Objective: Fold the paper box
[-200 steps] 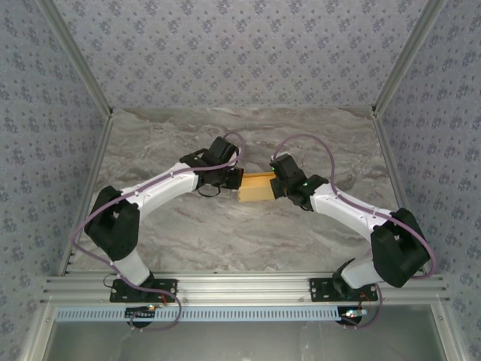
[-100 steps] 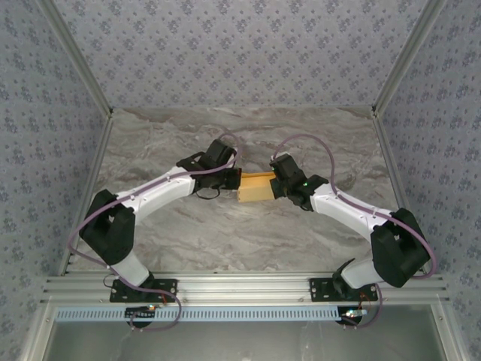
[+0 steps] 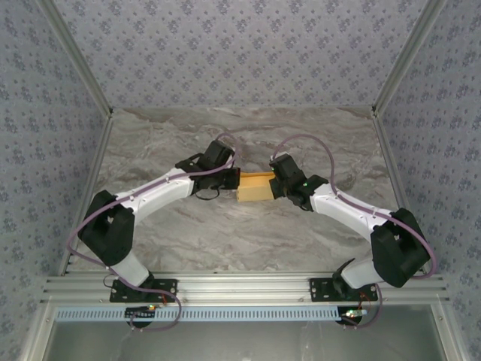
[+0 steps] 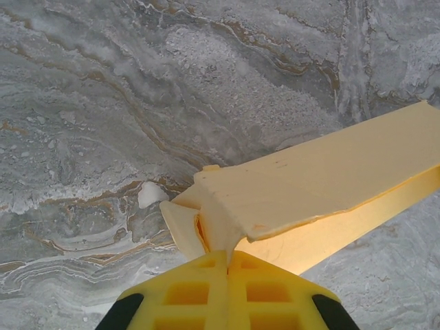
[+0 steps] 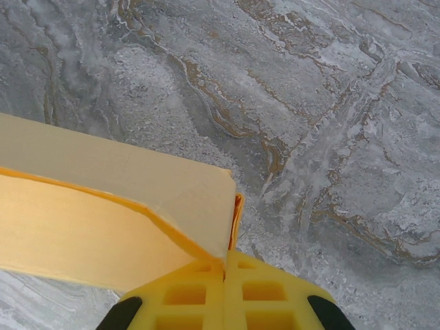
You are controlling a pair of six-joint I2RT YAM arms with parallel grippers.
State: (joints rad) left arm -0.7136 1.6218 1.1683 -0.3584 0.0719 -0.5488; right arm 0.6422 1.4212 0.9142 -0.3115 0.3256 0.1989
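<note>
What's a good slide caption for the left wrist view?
Left gripper shut on an end flap of the yellow paper box, over the marble tabletop.

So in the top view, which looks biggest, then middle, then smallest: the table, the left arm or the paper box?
1. table, biggest by far
2. left arm
3. paper box, smallest
No two of them look close in size.

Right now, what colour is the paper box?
Pale yellow-orange; the paper box shows best in left wrist view.
</note>
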